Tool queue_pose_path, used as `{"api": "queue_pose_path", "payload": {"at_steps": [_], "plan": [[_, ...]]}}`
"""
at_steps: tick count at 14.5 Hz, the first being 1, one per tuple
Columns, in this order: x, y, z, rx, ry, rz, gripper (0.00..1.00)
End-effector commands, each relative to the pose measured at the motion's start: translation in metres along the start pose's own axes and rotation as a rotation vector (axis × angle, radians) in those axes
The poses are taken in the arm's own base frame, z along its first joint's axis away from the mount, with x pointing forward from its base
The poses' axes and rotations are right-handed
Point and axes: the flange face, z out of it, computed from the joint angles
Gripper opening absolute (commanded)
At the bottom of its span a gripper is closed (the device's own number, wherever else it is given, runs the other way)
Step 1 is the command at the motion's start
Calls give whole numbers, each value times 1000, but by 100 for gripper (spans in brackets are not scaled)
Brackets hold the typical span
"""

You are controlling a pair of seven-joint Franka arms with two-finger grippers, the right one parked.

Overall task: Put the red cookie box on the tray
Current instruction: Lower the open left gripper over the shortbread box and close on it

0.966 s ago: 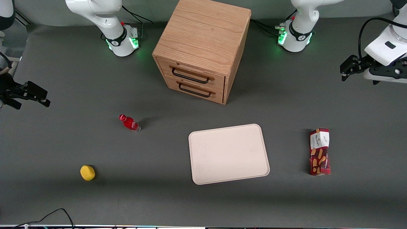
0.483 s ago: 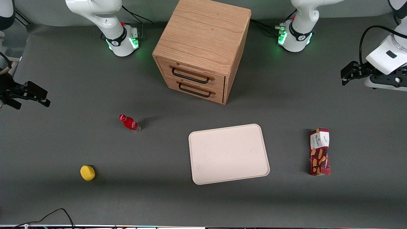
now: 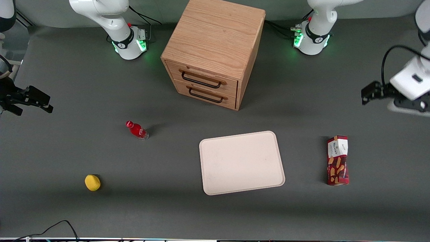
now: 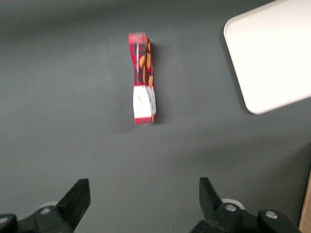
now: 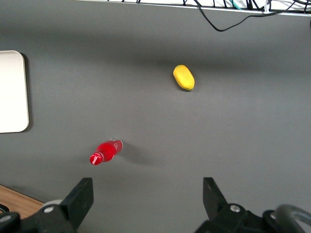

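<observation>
**Table layout, front-view dial centred on tray**

Tray (image 3: 242, 163) is lying flat on the table (image 3: 67, 151), nearer the front camera than the drawer cabinet (image 3: 213, 50), which is standing at about 12 o'clock. Red cookie box (image 3: 338, 160) is lying at 3 o'clock, well apart from the tray. Gripper (image 3: 366, 94) is hanging at the box's 1 o'clock, above the table. Bottle (image 3: 136, 130) is sitting between 9 and 10 o'clock; a yellow object (image 3: 92, 182) is lying at the bottle's 7 o'clock.

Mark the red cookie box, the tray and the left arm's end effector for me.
red cookie box (image 3: 338, 160): front view, middle of its printed top face.
tray (image 3: 242, 162): front view, bare flat centre.
end effector (image 4: 144, 200): left wrist view, midway between its open fingertips, above the table short of the box.
</observation>
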Motion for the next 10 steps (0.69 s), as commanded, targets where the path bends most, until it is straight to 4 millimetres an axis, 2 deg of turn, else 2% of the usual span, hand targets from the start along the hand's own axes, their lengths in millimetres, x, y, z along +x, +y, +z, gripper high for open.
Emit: {"api": "queue_pose_path", "payload": {"at_steps": [1, 5, 7, 10], "plan": [[66, -21, 55, -6, -7, 27, 100], [110, -25, 176, -9, 13, 26, 100], [120, -27, 225, 29, 10, 48, 100], [126, -27, 282, 37, 6, 68, 100]]}}
